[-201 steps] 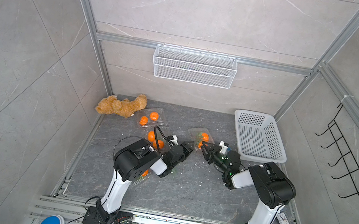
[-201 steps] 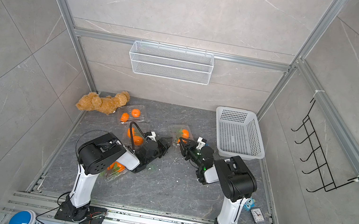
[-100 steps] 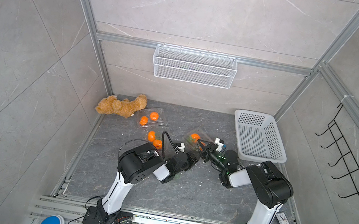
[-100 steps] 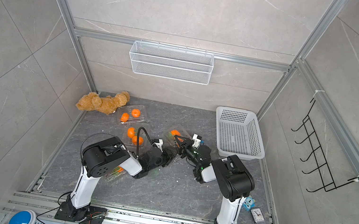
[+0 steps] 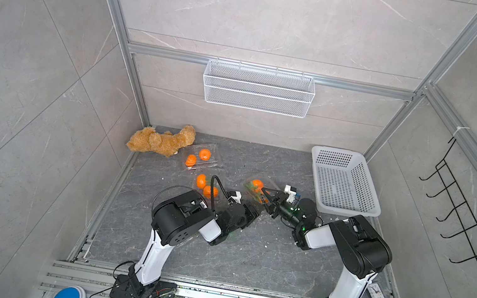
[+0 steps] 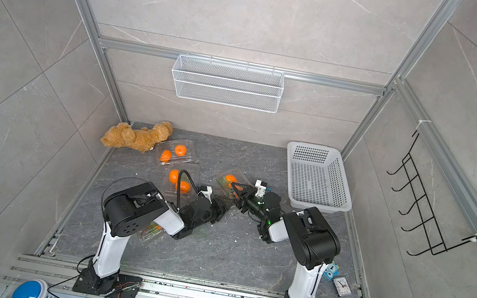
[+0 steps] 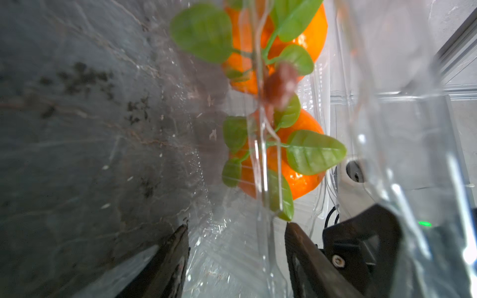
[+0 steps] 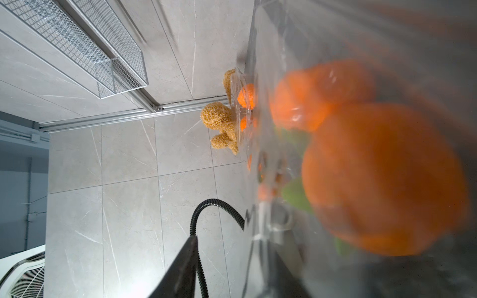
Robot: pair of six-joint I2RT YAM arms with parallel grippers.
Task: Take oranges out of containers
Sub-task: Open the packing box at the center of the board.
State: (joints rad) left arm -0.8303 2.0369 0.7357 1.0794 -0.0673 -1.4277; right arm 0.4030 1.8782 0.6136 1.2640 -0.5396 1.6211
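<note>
Both grippers meet at a clear container [image 5: 250,181] mid-floor holding leafy oranges [image 5: 256,184]. My left gripper [image 5: 253,210] is open. In its wrist view, the left gripper [image 7: 236,225] has the container's plastic rim [image 7: 265,232] between its spread jaws, below two oranges [image 7: 302,178]. My right gripper [image 5: 266,198] is open at the container's other end. In its wrist view, one finger [image 8: 185,258] stands outside the clear wall, close to blurred oranges [image 8: 382,175]. Two more containers [image 5: 200,158] [image 5: 206,185] hold two oranges each. Another container [image 6: 151,230] lies partly hidden under my left arm.
A tan teddy bear [image 5: 162,143] lies at the back left beside a container. A white perforated basket [image 5: 342,181] stands at the back right. A wire basket [image 5: 257,88] hangs on the back wall, and a black hook rack [image 5: 464,213] on the right wall.
My left gripper has moved slightly toward the front, still at the container at the right gripper. That container and the right gripper have shifted slightly left, and the right jaws have widened.
</note>
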